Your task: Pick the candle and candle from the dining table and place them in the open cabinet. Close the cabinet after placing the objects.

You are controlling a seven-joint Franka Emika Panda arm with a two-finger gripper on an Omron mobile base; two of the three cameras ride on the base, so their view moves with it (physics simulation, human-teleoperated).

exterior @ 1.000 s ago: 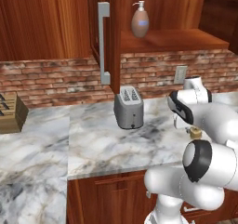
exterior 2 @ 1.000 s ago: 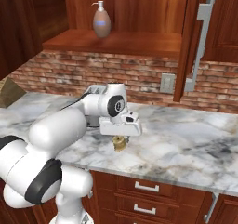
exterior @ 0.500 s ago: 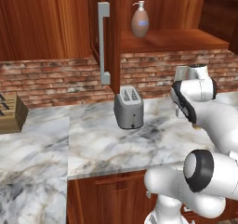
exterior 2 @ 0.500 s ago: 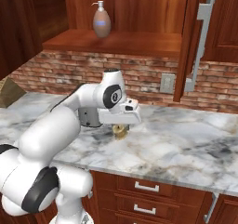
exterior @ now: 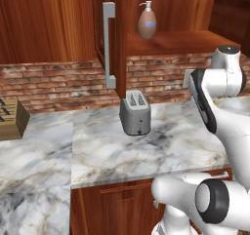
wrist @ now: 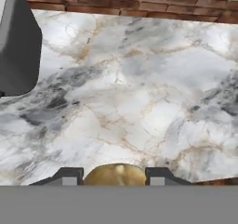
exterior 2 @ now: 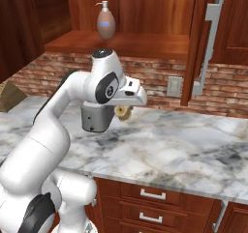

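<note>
A short, tan, roundish candle [wrist: 116, 174] sits between my two dark fingertips [wrist: 69, 176] in the hand view, with my gripper [wrist: 116, 177] shut on it. In the right base view the candle [exterior 2: 122, 112] hangs in the gripper [exterior 2: 124, 110] a little above the marble counter [exterior 2: 193, 145], below the shelf [exterior 2: 145, 42] of the open cabinet. The cabinet's door [exterior 2: 193, 43] stands swung out with its long silver handle [exterior 2: 209, 38]. From the left base view the same door [exterior: 120, 39] stands left of the shelf [exterior: 185, 38]. The dining table is out of view.
A grey toaster [exterior: 135, 113] stands on the counter under the cabinet door, and shows at the left of the hand view [wrist: 16, 46]. A soap dispenser [exterior 2: 106, 21] stands on the cabinet shelf. A knife block [exterior: 10, 119] sits far left. A brick backsplash [exterior 2: 160, 75] runs behind.
The arm has lifted the hand with the candle up off the counter and drawn it back from the brick wall. The toaster and cabinet door have not moved.
</note>
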